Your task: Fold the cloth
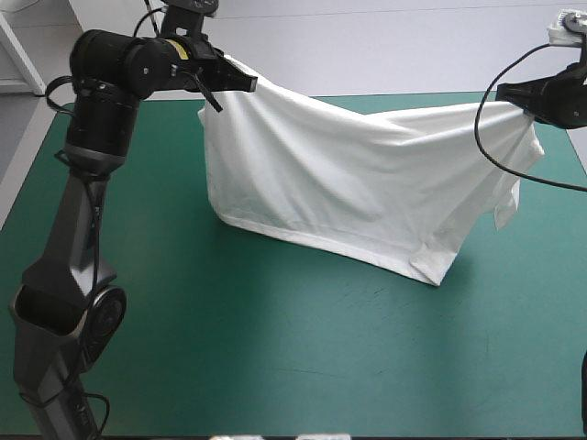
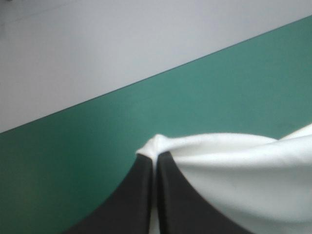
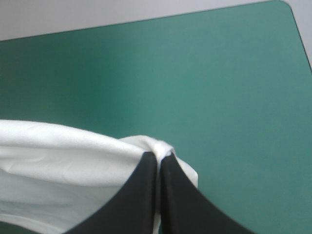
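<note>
Hanging over the far half of the flat teal-green table cover (image 1: 275,357), the white short-sleeved cotton T-shirt (image 1: 348,183) is lifted and stretched between the two arms.

Surface: the cover is plain, with faint scuffs toward the near side. Pale floor lies beyond its far edge.

Labels: there is one small yellow sticker (image 1: 180,51) on the black left arm (image 1: 92,119) near the wrist, its print too small to read.

Orientation: the T-shirt's long axis runs left to right across the table. The top edge sags in the middle between the two held corners. The hemmed lower edge slopes from far left down to a folded corner at near right. That corner reaches the cover, but contact is not certain. One sleeve (image 1: 506,213) dangles at the right end.

Left gripper (image 2: 155,159) – the broad black fingers are pinched together with a bunched white corner between the tips, so it is gripping the T-shirt.

Right gripper (image 3: 159,157) – the same: fingers nearly meeting, clamped on a gathered white corner.
</note>
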